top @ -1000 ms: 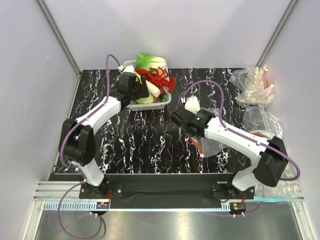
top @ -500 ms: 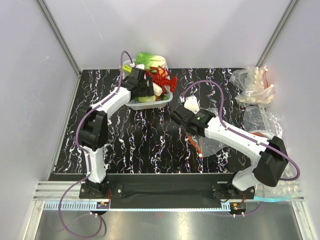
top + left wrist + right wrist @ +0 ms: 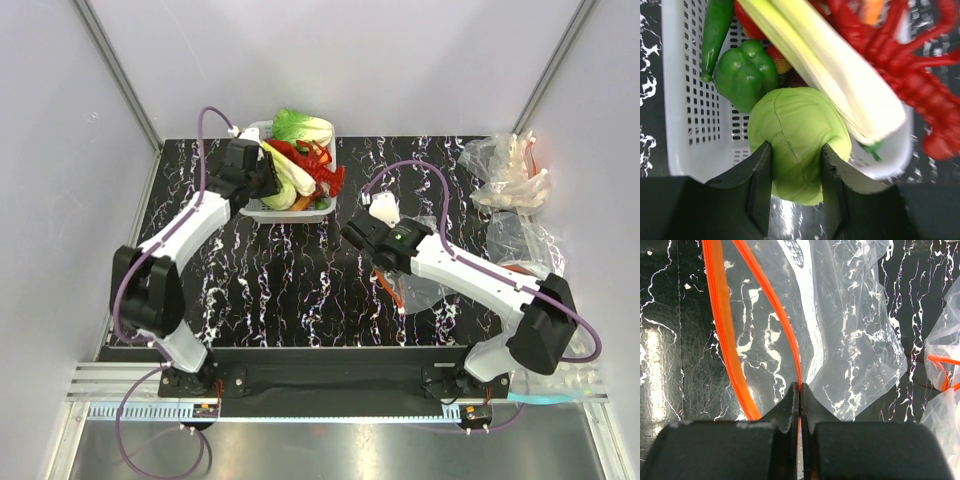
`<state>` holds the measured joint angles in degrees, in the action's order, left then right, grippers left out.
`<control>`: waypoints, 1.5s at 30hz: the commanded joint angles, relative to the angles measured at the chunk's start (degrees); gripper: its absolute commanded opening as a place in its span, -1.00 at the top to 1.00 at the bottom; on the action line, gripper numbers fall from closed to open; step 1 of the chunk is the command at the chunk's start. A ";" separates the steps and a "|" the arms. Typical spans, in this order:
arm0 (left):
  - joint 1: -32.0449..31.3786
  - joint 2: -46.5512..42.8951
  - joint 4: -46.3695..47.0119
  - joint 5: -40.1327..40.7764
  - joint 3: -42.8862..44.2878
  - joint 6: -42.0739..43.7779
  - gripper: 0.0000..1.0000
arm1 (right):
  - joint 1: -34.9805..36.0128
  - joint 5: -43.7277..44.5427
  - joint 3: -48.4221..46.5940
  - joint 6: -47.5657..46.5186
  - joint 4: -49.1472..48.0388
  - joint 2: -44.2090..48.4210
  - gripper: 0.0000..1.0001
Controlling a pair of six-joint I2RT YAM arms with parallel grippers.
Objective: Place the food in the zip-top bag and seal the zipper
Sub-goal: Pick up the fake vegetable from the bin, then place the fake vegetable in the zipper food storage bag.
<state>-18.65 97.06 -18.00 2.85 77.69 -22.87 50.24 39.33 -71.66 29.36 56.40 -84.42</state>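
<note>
— State of the left end effector (image 3: 796, 149)?
— Clamped on the cabbage (image 3: 799, 131), pressing against both sides of the pale green ball.
— Whereabouts of the cabbage?
— At the near edge of the white basket (image 3: 680, 105), overlapping its rim and partly over the dark marbled worktop (image 3: 280, 280). Impossible to tell whether resting on the rim or lifted clear.
— Neighbours in the basket?
— Touching the green pepper (image 3: 742, 75) on one side and the pale end of the leek (image 3: 840, 70) on the other. Beyond the leek, the red lobster (image 3: 910, 85), lying across the basket's other side and partly over its rim. Also a long green chilli (image 3: 715, 35) along the wall and, seen from above, the bok choy (image 3: 300, 125) at the back.
— And the right end effector (image 3: 799, 388)?
— Pressed together on one thin lip of the zipper (image 3: 726, 335), pinching the orange strip right at the fingertips. Parted from the other lip, bowed out to the side.
— Position of the zip-top bag (image 3: 855, 340)?
— On the worktop by the right arm, well apart from the basket. Farther right, near the back corner, a wrinkled heap of clear plastic (image 3: 505, 175).
</note>
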 commanded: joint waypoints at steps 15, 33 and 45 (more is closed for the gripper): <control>-0.24 -26.38 14.88 -10.65 -15.97 -7.96 0.48 | -0.67 -5.49 -1.47 -1.06 -4.90 3.30 1.00; -23.70 -32.99 47.18 -12.08 -38.06 -26.17 0.49 | -0.84 -13.04 -3.40 -0.54 -7.71 4.26 1.00; -26.43 -23.59 52.89 -11.47 -38.23 -27.75 0.54 | -0.84 -17.00 -2.96 0.69 -8.85 10.33 1.00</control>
<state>-44.23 71.75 26.87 -9.45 39.07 -49.63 49.23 25.85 -73.08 28.97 50.89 -77.19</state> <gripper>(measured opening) 0.406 0.011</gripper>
